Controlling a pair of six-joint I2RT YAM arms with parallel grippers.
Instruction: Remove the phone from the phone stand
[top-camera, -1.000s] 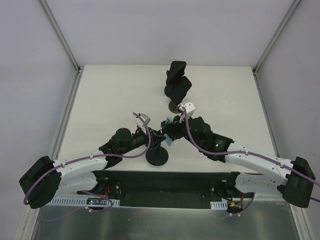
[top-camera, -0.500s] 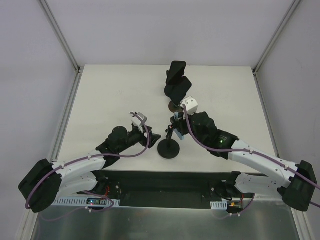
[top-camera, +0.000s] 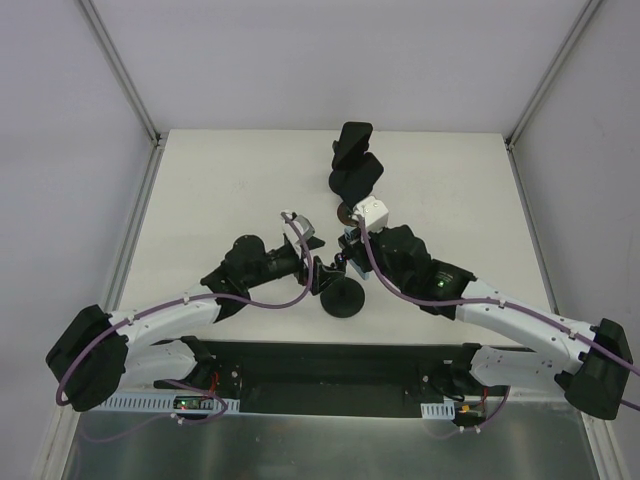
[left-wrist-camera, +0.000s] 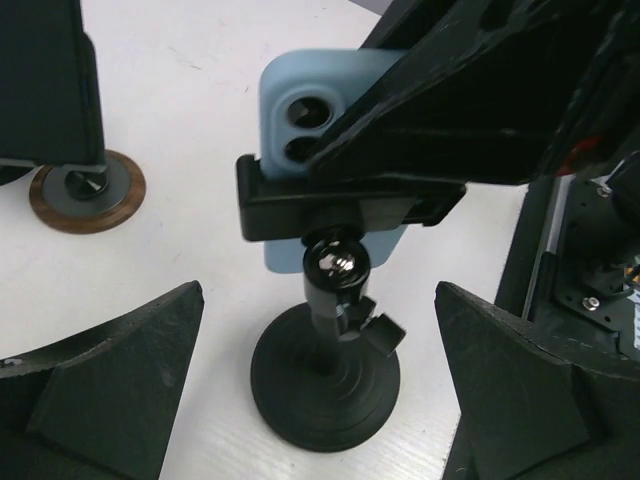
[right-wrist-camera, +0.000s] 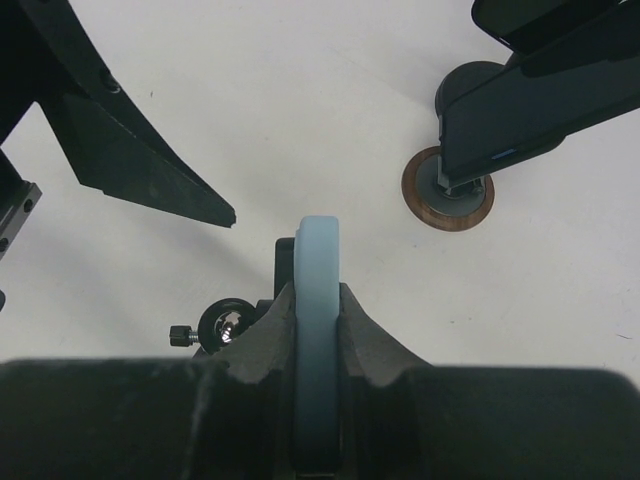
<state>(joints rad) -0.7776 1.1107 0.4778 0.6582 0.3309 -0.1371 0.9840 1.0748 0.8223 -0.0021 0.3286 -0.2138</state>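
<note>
The left arm (top-camera: 170, 320) reaches from its base at the near left corner diagonally across the table (top-camera: 220, 190) toward the middle, forearm low and wrist turned toward the phone stand (top-camera: 343, 298). The left pincer (top-camera: 318, 268) is released: in the left wrist view its two dark fingers (left-wrist-camera: 110, 380) stand wide apart at the lower corners, one on each side of the stand's post and round black foot, touching neither.

The right arm (top-camera: 500, 310) comes in from the near right corner, elbow bent, with its wrist just behind the stand's head. The right pincer (right-wrist-camera: 318, 290) is clenched on the phone (right-wrist-camera: 318, 300). Seen edge-on from the right wrist, the pale blue phone sits upright between the two fingertips, which press on its flat faces.

The left wrist view shows the phone's back, camera lenses at the upper left, with the stand's black clamp bar across it and the ball joint just below. The phone sits in that clamp at the top of the stand, near the middle of the table, between the two pincers.

Farther back on the table, well apart from the left pincer, a second stand (top-camera: 355, 170) with a brown disc foot (left-wrist-camera: 85, 190) carries a dark device.
</note>
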